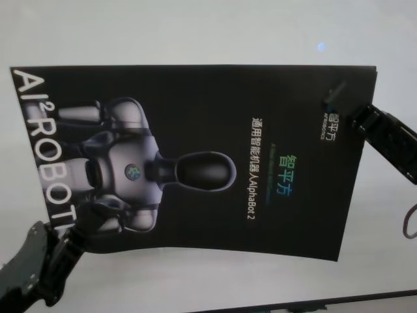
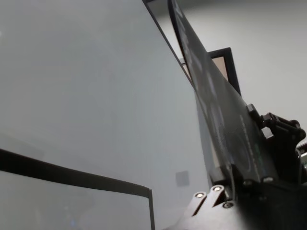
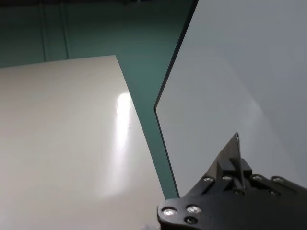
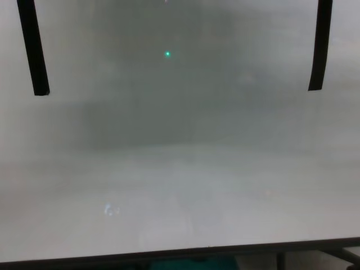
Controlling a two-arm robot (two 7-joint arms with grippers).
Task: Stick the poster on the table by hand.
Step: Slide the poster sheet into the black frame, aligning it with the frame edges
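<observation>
The poster point(image 1: 208, 156), black with a silver robot figure and white lettering, hangs face up over the table point(image 1: 195, 32) and sags slightly in the middle. My left gripper point(image 1: 70, 228) is shut on its near left corner. In the left wrist view the poster point(image 2: 211, 96) runs edge-on out of that gripper's clamp. My right gripper point(image 1: 339, 104) is shut on the far right edge, one finger lying on top of the sheet. The chest view shows only the table point(image 4: 180, 197), with a darker patch across its middle.
Two narrow black tape strips point(image 4: 34, 50) point(image 4: 319, 45) lie on the table at far left and far right. One strip point(image 2: 72, 175) also shows in the left wrist view. The table's dark near edge point(image 4: 180, 253) runs along the front. A thin cable loop point(image 1: 409, 222) hangs by my right arm.
</observation>
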